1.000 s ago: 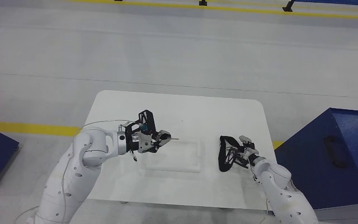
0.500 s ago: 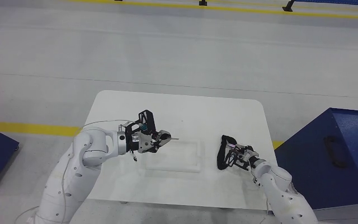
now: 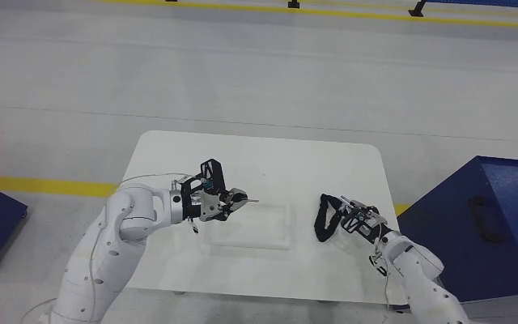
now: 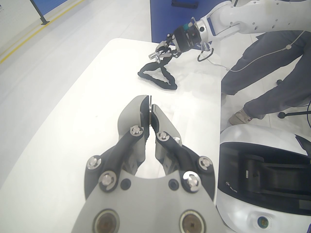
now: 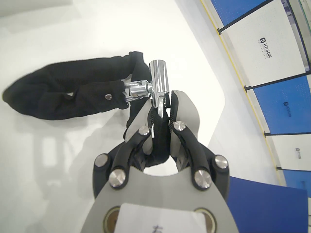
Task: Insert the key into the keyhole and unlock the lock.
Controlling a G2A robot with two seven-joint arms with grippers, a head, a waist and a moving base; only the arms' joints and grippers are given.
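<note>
Over the last second my right tool (image 5: 161,106) has rolled at the wrist and risen slightly, closing on the lock (image 5: 159,78) with its black chain (image 5: 65,86) still about where it was. It is clamped on the lock's chrome end. My left tool (image 4: 150,105) has stayed put, pinching the key (image 4: 150,97) well apart from the lock, tip aimed toward it. I judge the keyhole is only being presented and insertion hasn't begun.

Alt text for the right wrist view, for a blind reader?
The right tool is shut on a chrome lock at the end of a black sleeved chain. The chain's loop trails onto the white table.
</note>
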